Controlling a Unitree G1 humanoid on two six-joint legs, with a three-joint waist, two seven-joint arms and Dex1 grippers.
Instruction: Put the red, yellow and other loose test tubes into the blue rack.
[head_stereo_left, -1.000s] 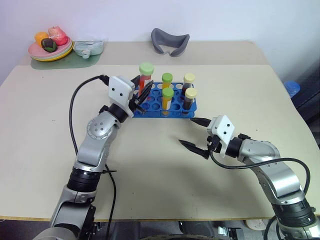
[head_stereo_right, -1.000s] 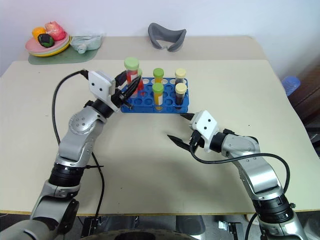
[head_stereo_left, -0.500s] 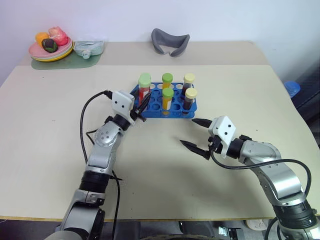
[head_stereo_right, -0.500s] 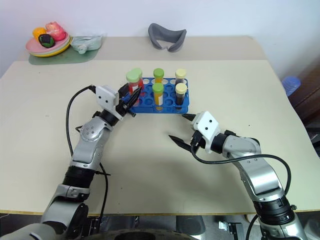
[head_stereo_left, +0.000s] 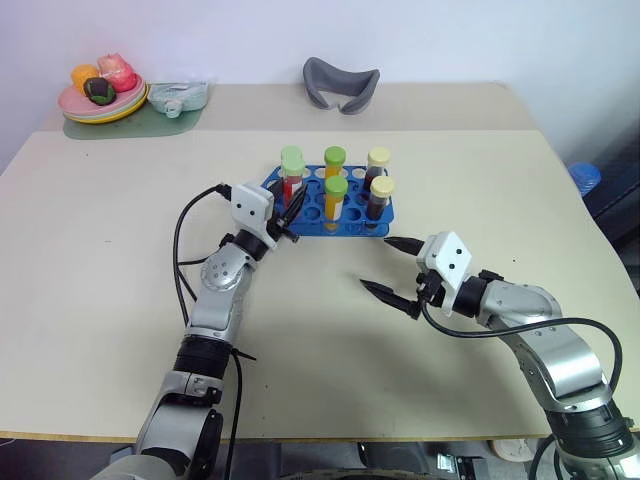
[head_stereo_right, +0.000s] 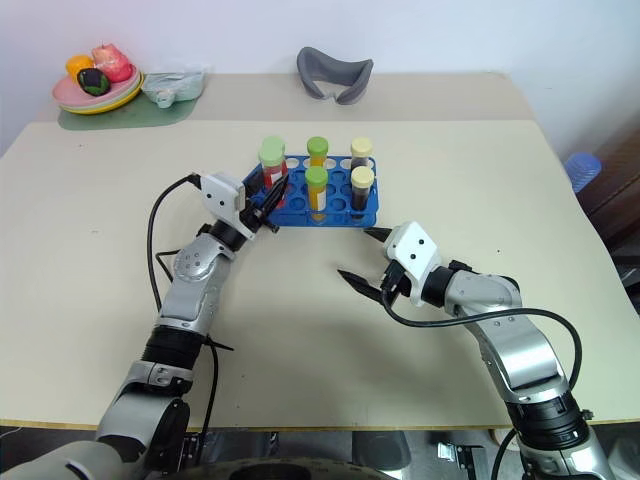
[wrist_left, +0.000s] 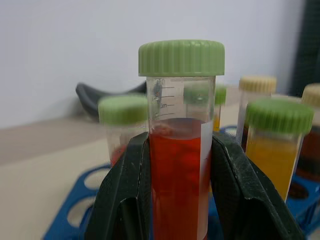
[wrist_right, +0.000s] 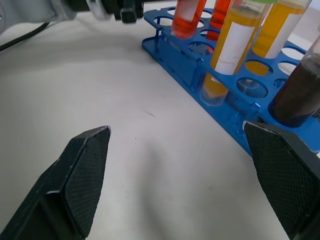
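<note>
On the beige table, blue rack holds capped tubes; left tool clenches the red tube, right tool gapes.

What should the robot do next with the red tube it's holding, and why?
Probably open the left gripper and let go. Its fingers are shut on the red test tube, which is held upright over the blue rack, its lower end only at the mouth of a hole beside the other tubes. It isn't seated yet, so lower it in first. The right gripper waits open over the table.
</note>
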